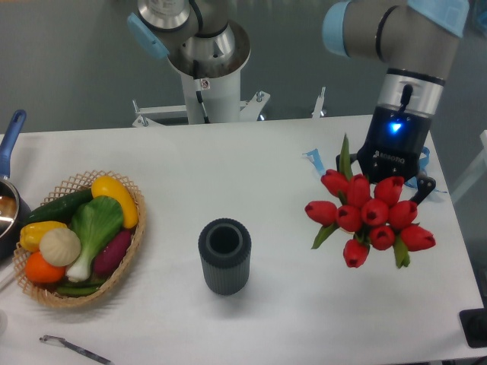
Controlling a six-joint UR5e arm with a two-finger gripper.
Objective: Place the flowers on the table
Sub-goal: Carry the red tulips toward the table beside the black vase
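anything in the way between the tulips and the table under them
Nothing visible. The flowers hang from the gripper over bare table on the right; the dark vase stands well off to their left.

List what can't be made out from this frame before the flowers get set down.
- End effector fingertips: hidden behind the flowers, so the grip state is unreadable in the camera view.
- Flower stems and any contact with the table: blocked by the blooms.
- Pot at the left edge: cut off by the frame.
- Dark object at the bottom right: cropped, unidentifiable.
- Inside of the dark cylinder: too dark to tell.
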